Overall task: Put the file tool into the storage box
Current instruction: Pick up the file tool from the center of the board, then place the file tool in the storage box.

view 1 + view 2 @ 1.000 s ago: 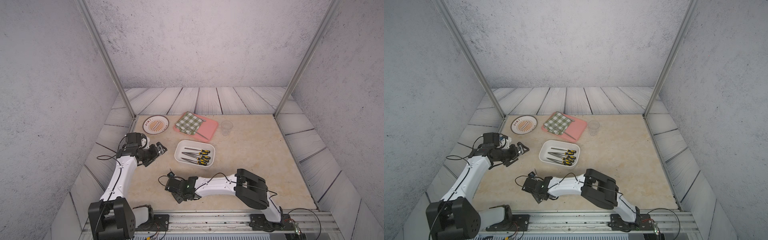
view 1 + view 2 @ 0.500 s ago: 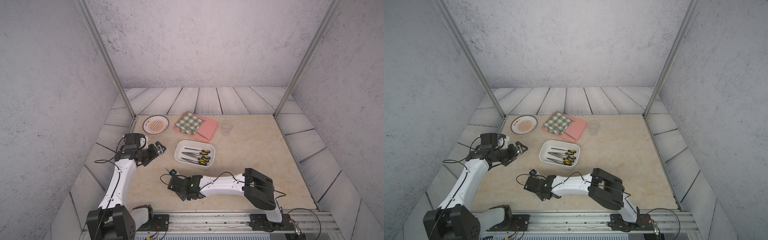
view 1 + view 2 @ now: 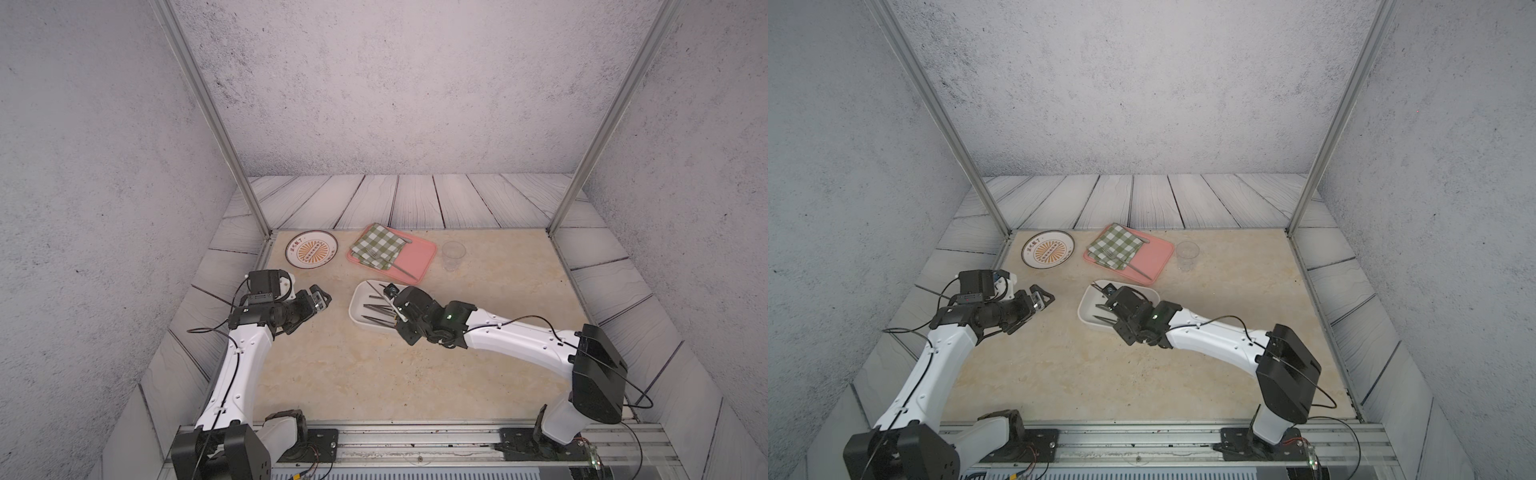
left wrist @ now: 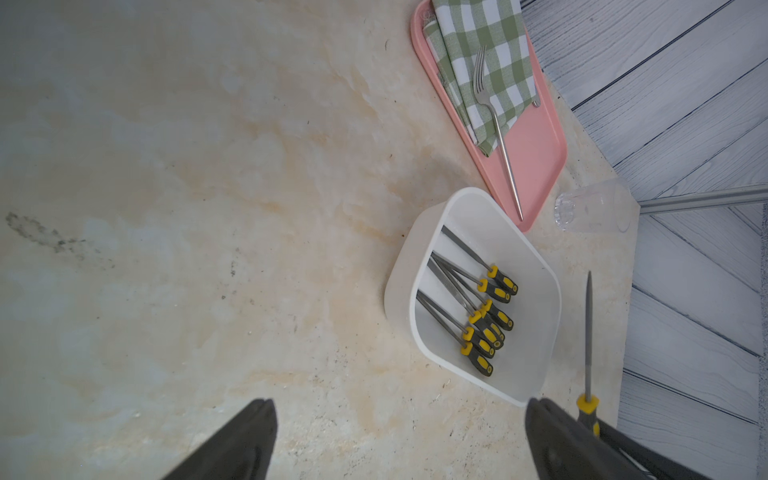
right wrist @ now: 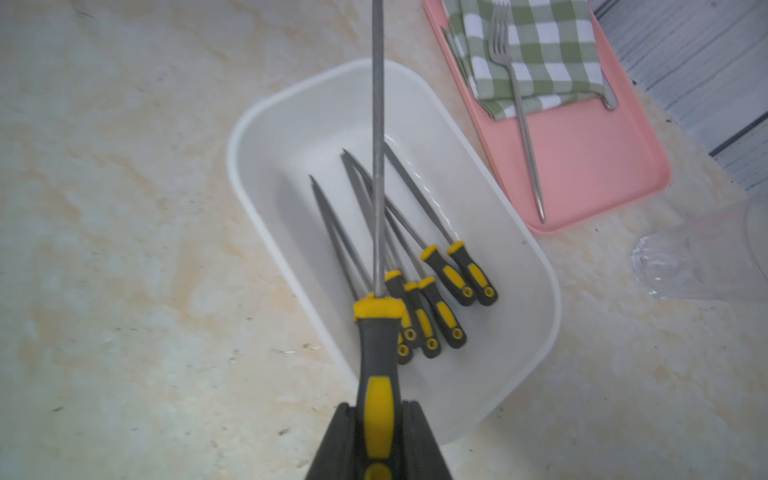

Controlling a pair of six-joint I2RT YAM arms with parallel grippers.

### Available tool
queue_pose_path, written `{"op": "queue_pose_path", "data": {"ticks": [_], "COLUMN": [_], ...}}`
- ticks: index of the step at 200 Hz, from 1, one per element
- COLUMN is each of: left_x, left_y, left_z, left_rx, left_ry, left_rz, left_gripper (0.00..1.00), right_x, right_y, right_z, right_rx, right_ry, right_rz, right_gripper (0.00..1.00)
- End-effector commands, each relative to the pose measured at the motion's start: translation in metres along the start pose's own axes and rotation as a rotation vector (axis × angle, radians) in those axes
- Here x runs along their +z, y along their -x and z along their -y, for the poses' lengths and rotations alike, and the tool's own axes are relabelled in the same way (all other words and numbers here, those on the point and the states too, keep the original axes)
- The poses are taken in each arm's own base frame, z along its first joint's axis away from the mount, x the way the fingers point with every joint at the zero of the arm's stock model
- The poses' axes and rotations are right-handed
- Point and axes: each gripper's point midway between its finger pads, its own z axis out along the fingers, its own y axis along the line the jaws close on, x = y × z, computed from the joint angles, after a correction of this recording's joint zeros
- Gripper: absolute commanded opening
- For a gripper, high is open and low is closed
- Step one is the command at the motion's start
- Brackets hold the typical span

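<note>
right end effector: I read it clenched on the file tool by the handle, leaving the bare shaft jutting ahead of its tips | storage box: just below and ahead, shaft slanting across the stored files | left end effector: released, well aside, for clearance I judge

left arm: rising from its base, bent forward at the elbow | left tool: jaws spread wide, pointing toward centre | right arm: stretched low, reaching inward | right tool: jaws clamped tight on file handle
</note>
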Motion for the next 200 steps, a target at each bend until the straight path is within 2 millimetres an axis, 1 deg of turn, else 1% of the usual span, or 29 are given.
{"op": "queue_pose_path", "data": {"ticks": [1, 11, 31, 47, 62, 97, 121, 139, 155, 162, 172, 177, 192, 200], "left_x": [0.008, 0.011, 0.018, 0.022, 0.023, 0.024, 0.024, 0.024, 0.025, 0.026, 0.027, 0.027, 0.028, 0.028], "left_y": [-0.005, -0.008, -0.017, -0.024, -0.026, -0.026, -0.027, -0.026, -0.026, -0.026, -0.026, -0.026, -0.026, -0.026], "left_z": [0.003, 0.006, 0.016, 0.021, 0.022, 0.020, 0.019, 0.019, 0.018, 0.018, 0.018, 0.018, 0.017, 0.016], "left_rx": [0.006, 0.010, 0.029, 0.055, 0.067, 0.068, 0.068, 0.068, 0.067, 0.066, 0.064, 0.064, 0.063, 0.063], "left_ry": [-0.012, -0.023, -0.062, -0.057, -0.047, -0.038, -0.031, -0.030, -0.029, -0.028, -0.025, -0.025, -0.021, -0.012], "left_rz": [-0.028, -0.049, -0.090, -0.117, -0.126, -0.126, -0.128, -0.126, -0.131, -0.133, -0.136, -0.137, -0.142, -0.139], "left_gripper": [0.99, 0.99, 0.99, 0.99, 0.99, 0.99, 0.99, 0.99, 0.99, 0.99, 0.99, 0.99, 0.99, 0.99], "right_x": [0.007, 0.012, 0.023, 0.031, 0.040, 0.061, 0.066, 0.068, 0.069, 0.069, 0.067, 0.065, 0.059, 0.054], "right_y": [-0.012, -0.017, -0.020, -0.021, -0.024, -0.036, -0.039, -0.040, -0.039, -0.039, -0.037, -0.035, -0.026, -0.019], "right_z": [-0.004, -0.009, -0.011, -0.015, -0.019, -0.021, -0.017, -0.018, -0.019, -0.021, -0.023, -0.024, -0.027, -0.027], "right_rx": [-0.101, -0.124, -0.132, -0.162, -0.202, -0.266, -0.287, -0.299, -0.304, -0.304, -0.301, -0.297, -0.279, -0.268], "right_ry": [0.114, 0.180, 0.245, 0.281, 0.299, 0.303, 0.278, 0.279, 0.288, 0.296, 0.312, 0.320, 0.340, 0.345], "right_rz": [-0.029, -0.035, -0.014, -0.021, -0.062, -0.133, -0.140, -0.136, -0.135, -0.137, -0.134, -0.132, -0.112, -0.093], "right_gripper": [0.13, 0.11, 0.11, 0.11, 0.11, 0.11, 0.11, 0.13, 0.18, 0.24, 0.36, 0.41, 0.50, 0.53]}}
